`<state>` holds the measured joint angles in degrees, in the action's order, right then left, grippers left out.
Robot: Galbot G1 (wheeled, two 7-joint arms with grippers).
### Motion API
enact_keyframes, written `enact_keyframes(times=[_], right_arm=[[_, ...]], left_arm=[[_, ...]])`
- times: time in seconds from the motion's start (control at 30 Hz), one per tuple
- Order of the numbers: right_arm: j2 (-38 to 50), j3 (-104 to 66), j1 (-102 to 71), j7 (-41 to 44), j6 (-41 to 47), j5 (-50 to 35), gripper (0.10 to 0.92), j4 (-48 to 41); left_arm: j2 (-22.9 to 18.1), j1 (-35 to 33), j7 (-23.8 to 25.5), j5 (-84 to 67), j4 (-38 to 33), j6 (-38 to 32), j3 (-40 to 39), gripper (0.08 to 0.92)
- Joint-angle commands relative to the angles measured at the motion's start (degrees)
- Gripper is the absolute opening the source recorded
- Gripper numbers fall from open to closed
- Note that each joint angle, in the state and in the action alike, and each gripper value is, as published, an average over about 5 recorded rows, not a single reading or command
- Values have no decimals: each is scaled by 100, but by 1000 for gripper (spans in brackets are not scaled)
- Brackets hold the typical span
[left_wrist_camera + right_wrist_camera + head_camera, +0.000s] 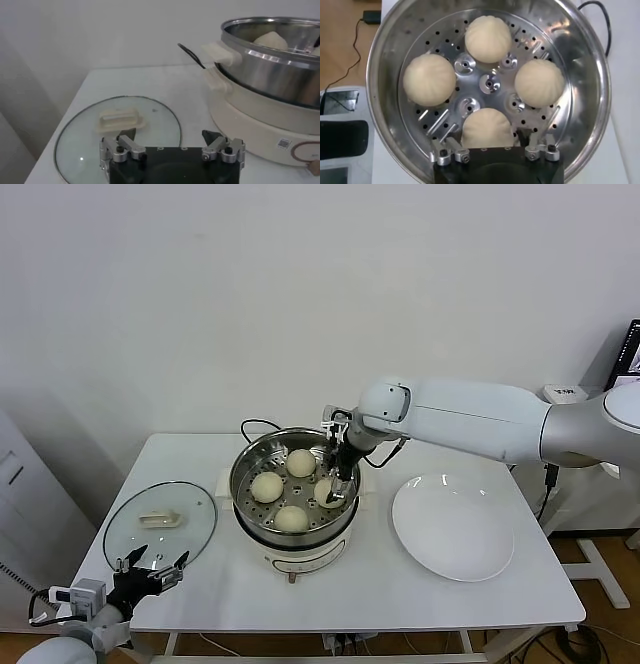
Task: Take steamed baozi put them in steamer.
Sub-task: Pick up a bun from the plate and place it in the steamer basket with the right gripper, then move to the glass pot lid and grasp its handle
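table (480,594): white top, carrying everything; nothing of the task is sitting loose on it.

steamer (250,467): sitting mid-table, shiny pot on its cream base, roughly 9 o'clock of the plate in the head view.

plate (452,526): lying bare at about 3 o'clock of the steamer, just beside it. No buns on it, so I'm reading the loading as basically done.

glass lid (158,524): lying flat at about 8 o'clock of the steamer, handle up.

right gripper (341,488): hanging inside the steamer rim over the bun on the 3 o'clock side of the tray, as the head view has it. Fingers (441,153) are standing apart on either side of that bun, not pinching it as far as I can tell.

left gripper (171,146): sitting low at the near table edge right by the glass lid, fingers spread, holding nothing. Looks parked.

steamed baozi (266,486): all four are sitting on the perforated tray in a ring, apart from each other.

key relation: the last bun is lying directly between the right gripper's fingers, so my guess is the next move is straight up and out; a sideways drift could be nudging it.
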<state>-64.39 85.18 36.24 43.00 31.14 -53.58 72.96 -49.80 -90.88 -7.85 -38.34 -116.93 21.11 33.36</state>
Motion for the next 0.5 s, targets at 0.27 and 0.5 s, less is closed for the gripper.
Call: enact_keyframes(times=[0.27,0.5], right_arm=[[1421,-1783,-539,-530,-526,-1147,823,86],[2188,-3660,-2264,-1513,-1624,-1048,823,233]], left_arm=[[-63,45,-6,10,62,-5,34,823],[-101,127,-30,3,42,13,63,823]])
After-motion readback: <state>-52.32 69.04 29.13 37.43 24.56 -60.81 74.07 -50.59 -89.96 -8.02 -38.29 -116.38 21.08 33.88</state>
